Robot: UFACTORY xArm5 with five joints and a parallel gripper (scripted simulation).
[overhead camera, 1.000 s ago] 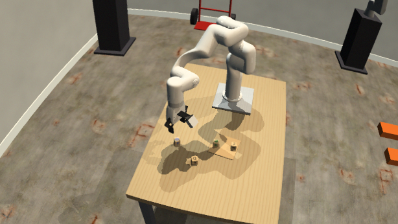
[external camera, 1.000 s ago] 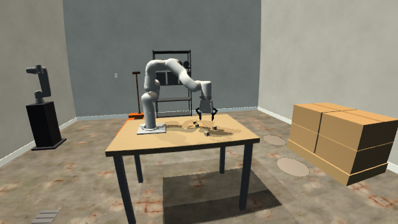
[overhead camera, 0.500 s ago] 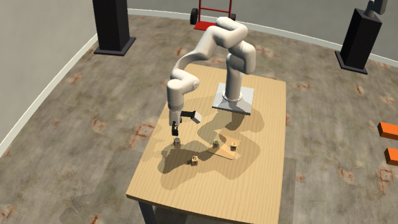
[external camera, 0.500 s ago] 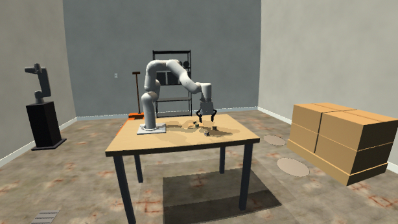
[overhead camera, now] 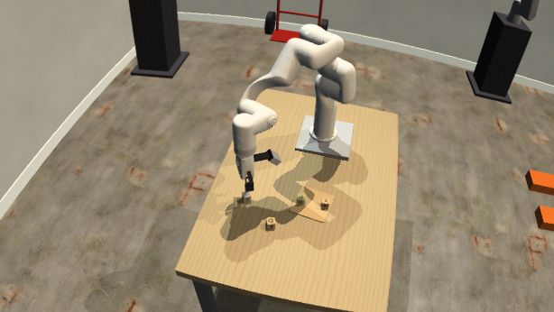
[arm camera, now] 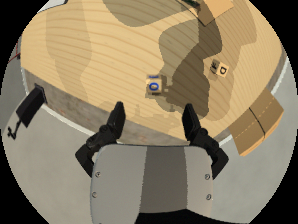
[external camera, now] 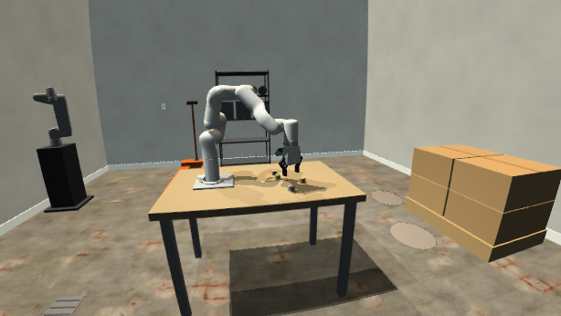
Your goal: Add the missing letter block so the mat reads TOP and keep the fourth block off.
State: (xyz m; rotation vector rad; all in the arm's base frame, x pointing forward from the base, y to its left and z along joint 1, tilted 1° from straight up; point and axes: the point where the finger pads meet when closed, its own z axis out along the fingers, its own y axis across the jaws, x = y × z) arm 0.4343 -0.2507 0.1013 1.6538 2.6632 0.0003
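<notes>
The open gripper [overhead camera: 249, 188] [external camera: 291, 173] [arm camera: 154, 109] hovers apparently just above the blue-lettered block [overhead camera: 246, 197] [external camera: 291, 188] [arm camera: 154, 86].

A passable gap — partly shadowed — between the blue-lettered block [overhead camera: 246, 198] [external camera: 291, 188] [arm camera: 154, 86] and the D block [overhead camera: 270, 224] [external camera: 302, 181] [arm camera: 220, 68] (each a side obstacle).

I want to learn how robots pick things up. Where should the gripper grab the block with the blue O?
Probably by two opposite upright sides, from straight above: the block is a small cube, O up.
</notes>
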